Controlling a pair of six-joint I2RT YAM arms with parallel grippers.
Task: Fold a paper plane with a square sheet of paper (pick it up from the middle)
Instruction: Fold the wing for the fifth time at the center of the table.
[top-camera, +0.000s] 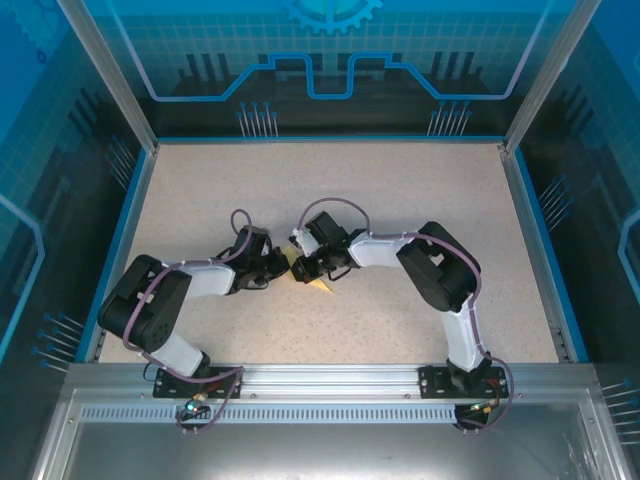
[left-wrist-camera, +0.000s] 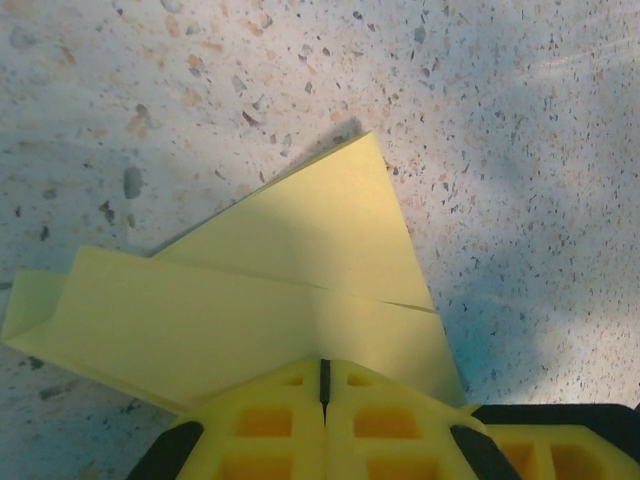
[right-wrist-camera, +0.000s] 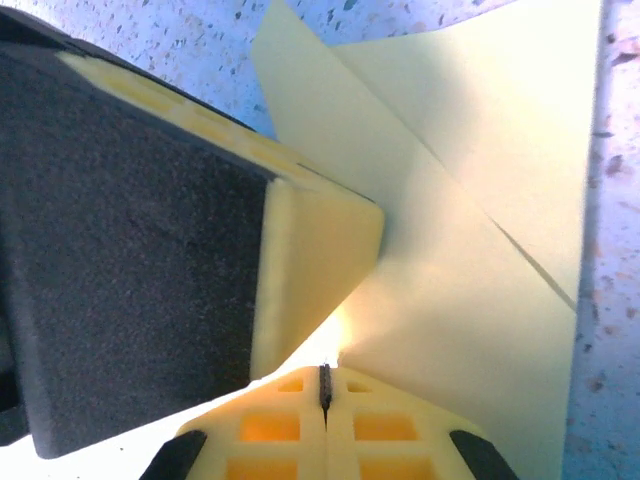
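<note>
Top external: left gripper (top-camera: 280, 268) and right gripper (top-camera: 303, 268) meet tip to tip at centre of table (top-camera: 420, 200); yellow paper (top-camera: 318, 284) flat under tips, corner showing.
Left wrist: left gripper (left-wrist-camera: 323, 385) jaws closed together, tips on folded paper (left-wrist-camera: 300, 300).
Right wrist: right gripper (right-wrist-camera: 323, 385) jaws closed together, tips on paper (right-wrist-camera: 470, 250); left gripper's finger (right-wrist-camera: 310, 260) just beside, also on paper.

Two black-and-white jointed robot arms are here: the left arm (top-camera: 160, 305) and the right arm (top-camera: 440, 270). Each ends in one yellow plastic two-finger gripper, making two: the left gripper (left-wrist-camera: 324, 378) and the right gripper (right-wrist-camera: 324, 382). Two thin purple cables are here, the left cable (top-camera: 237, 214) and the right cable (top-camera: 332, 202). There is one thin yellow creased sheet of paper (left-wrist-camera: 300, 290) and one speckled beige table (top-camera: 400, 190).
</note>
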